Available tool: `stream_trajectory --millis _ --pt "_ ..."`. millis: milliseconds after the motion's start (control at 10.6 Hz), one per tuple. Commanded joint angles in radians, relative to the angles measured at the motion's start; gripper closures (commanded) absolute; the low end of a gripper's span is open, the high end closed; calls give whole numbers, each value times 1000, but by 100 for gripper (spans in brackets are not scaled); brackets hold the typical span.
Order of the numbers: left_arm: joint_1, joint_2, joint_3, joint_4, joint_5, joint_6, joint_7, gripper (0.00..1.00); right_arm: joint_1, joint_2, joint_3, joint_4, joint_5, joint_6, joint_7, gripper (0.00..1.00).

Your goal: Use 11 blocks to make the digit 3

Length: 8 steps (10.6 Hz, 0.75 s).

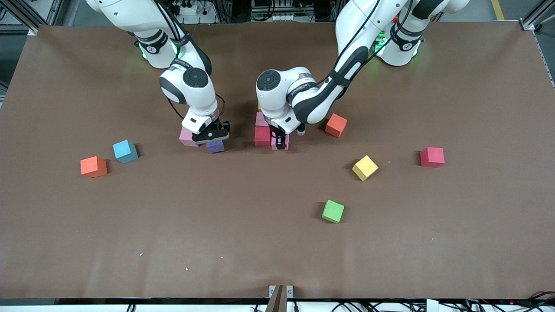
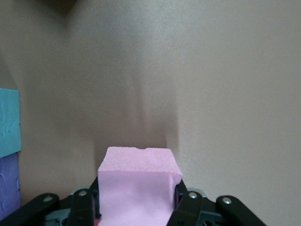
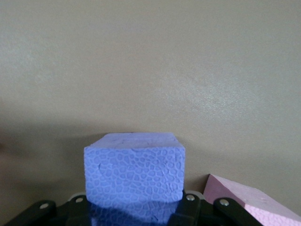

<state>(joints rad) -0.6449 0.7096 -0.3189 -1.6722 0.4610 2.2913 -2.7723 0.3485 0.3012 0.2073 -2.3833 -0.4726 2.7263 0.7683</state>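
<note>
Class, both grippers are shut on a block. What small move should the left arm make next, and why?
Probably open the left gripper and lift. Its pink block already sits low beside the red block, apparently in place. The right gripper holds a purple block.

The purple foam cube [image 3: 134, 172] has a matt, finely crackled skin. The pink foam cube [image 2: 138, 186] looks matt and grainy. The brown desk [image 1: 243, 225] wears a dull, cloth-like covering. The white arm shells are glossy plastic.
</note>
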Motion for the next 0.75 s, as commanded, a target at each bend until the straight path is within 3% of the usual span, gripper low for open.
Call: stream_trajectory --millis 0,661 --pt "-21 -6 6 3 42 -24 -219 100 13 30 14 44 78 -10 -24 100" --pt "-32 -4 4 5 39 -29 -254 100 14 32 14 49 78 -13 -24 100"
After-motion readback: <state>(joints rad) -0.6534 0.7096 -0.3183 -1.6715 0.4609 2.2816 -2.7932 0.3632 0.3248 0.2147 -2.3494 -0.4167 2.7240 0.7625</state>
